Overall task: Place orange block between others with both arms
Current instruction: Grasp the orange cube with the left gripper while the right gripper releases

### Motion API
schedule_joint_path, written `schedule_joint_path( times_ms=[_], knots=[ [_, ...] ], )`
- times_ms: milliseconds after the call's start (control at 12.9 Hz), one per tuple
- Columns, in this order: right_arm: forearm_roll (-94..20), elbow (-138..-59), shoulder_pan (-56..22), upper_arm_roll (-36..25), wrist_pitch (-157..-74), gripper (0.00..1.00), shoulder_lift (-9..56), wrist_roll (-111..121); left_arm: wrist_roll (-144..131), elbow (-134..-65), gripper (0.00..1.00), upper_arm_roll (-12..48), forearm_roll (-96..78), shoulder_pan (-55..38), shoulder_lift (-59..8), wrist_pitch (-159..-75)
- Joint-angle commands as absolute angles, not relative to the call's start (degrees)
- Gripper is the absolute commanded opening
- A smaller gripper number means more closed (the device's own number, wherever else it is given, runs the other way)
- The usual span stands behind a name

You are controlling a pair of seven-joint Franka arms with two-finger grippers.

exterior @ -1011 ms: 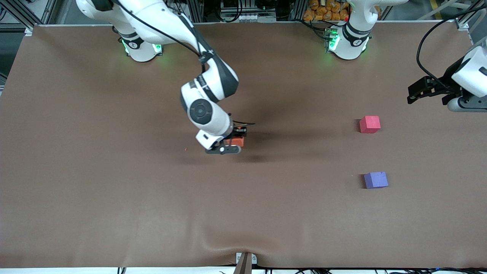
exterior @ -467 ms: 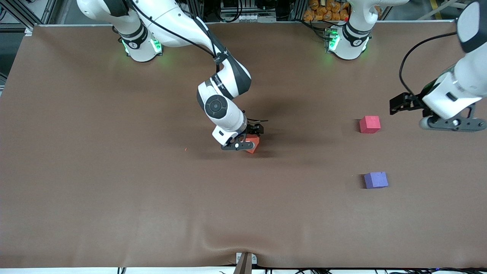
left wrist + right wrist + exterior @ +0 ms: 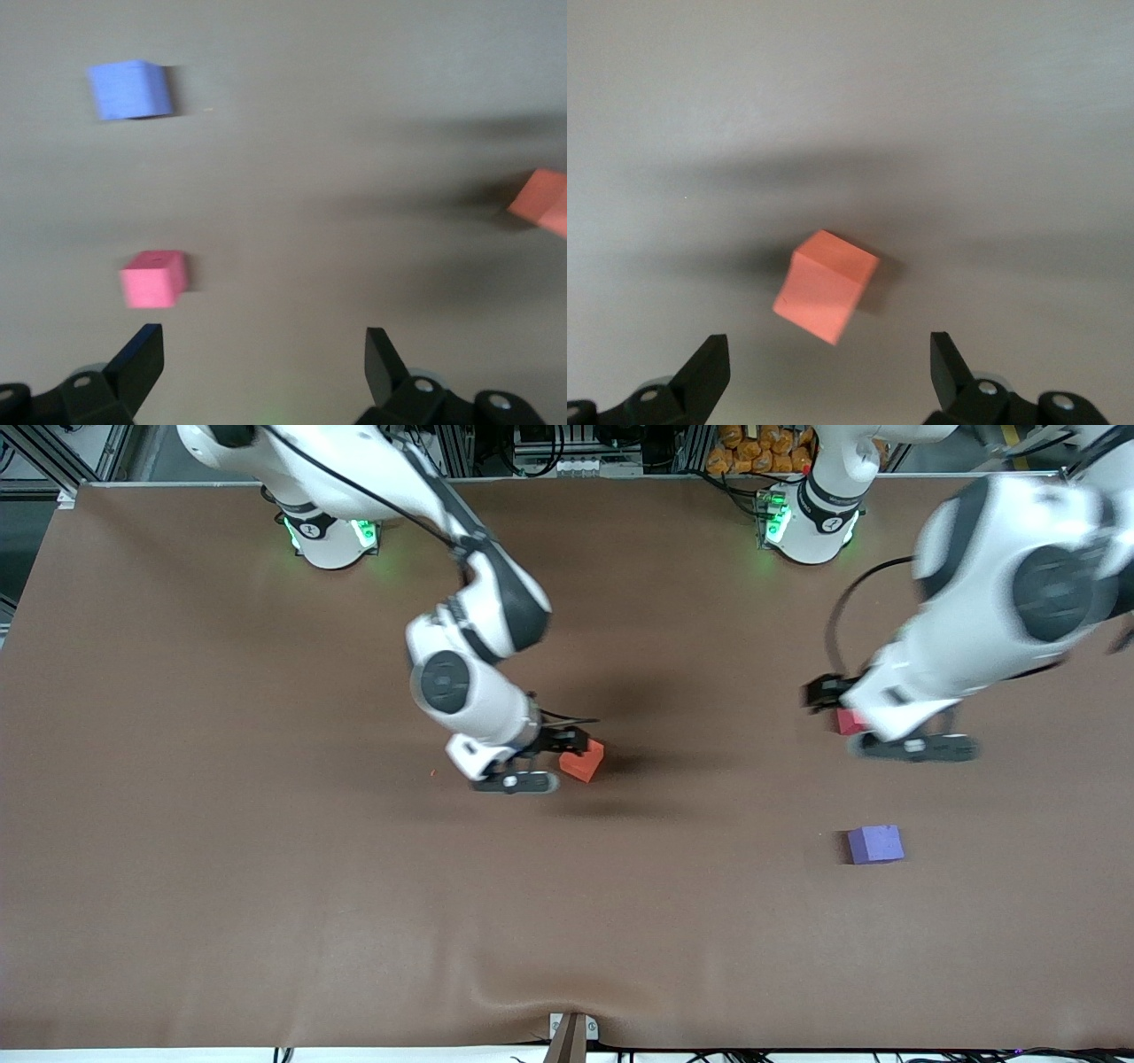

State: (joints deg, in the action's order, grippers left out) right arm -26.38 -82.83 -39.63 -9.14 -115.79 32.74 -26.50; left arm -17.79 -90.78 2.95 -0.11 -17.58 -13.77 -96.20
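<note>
The orange block [image 3: 582,762] [image 3: 826,285] lies loose on the brown table near its middle, turned at an angle. My right gripper [image 3: 547,763] [image 3: 828,359] hovers low beside it on the right arm's side, open and holding nothing. My left gripper [image 3: 866,732] [image 3: 261,354] is open and empty above the red-pink cube [image 3: 848,723] [image 3: 154,278], which the arm mostly hides in the front view. The purple cube [image 3: 875,843] [image 3: 130,89] sits nearer to the front camera than the red-pink one. The left wrist view catches the orange block [image 3: 540,201] at its edge.
The brown table cover [image 3: 266,868] has a wrinkle near its front edge, by a metal bracket [image 3: 571,1033]. A tiny red speck [image 3: 431,773] lies toward the right arm's end. Both green-lit bases [image 3: 330,536] stand along the back edge.
My right gripper opened, let go of the orange block and rose. The block now rests turned on the table. My left arm swung in over the red-pink cube.
</note>
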Motion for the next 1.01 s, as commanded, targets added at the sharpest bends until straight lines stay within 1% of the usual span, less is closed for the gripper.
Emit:
schedule_joint_path(
  times_ms=[0, 78, 233, 389, 544, 622, 778, 933],
  knots=[
    [-21.4, -84.2, -29.4, -7.7, -101.3, 1.0, 21.5, -26.0, -27.7, -87.9, 1.0, 2.5, -0.6, -23.3, -19.4, -100.4],
    [-19.0, -83.9, -26.0, -7.7, -96.5, 1.0, 18.1, -26.0, -32.4, -85.7, 1.0, 2.5, -0.5, -25.6, -22.2, -101.4],
    [-13.6, -83.6, -19.5, -7.4, -88.8, 1.0, 12.4, -22.8, -45.2, -79.2, 1.0, 2.5, -0.5, -30.6, -29.3, -102.0],
    [-9.0, -83.3, -13.2, -6.1, -83.2, 1.0, 7.8, -11.7, -60.6, -74.8, 1.0, 2.2, -0.4, -35.3, -35.8, -106.2],
    [-8.3, -83.1, -7.3, -5.5, -79.9, 1.0, 4.7, -3.1, -71.2, -74.4, 1.0, 2.0, -0.4, -38.7, -39.5, -113.8],
    [-7.2, -82.6, -5.4, -5.5, -78.8, 1.0, 3.9, -0.5, -74.1, -74.4, 1.0, 2.0, -0.4, -39.6, -40.6, -115.7],
    [-1.2, -81.6, -4.0, -5.5, -76.2, 1.0, 3.2, 4.8, -82.0, -74.4, 1.0, 1.9, -0.4, -41.3, -42.6, -116.8],
    [0.3, -81.6, -3.2, -5.5, -75.7, 1.0, 2.5, 7.5, -88.6, -74.6, 1.0, 1.9, -0.3, -42.1, -44.2, -116.9]
  ],
)
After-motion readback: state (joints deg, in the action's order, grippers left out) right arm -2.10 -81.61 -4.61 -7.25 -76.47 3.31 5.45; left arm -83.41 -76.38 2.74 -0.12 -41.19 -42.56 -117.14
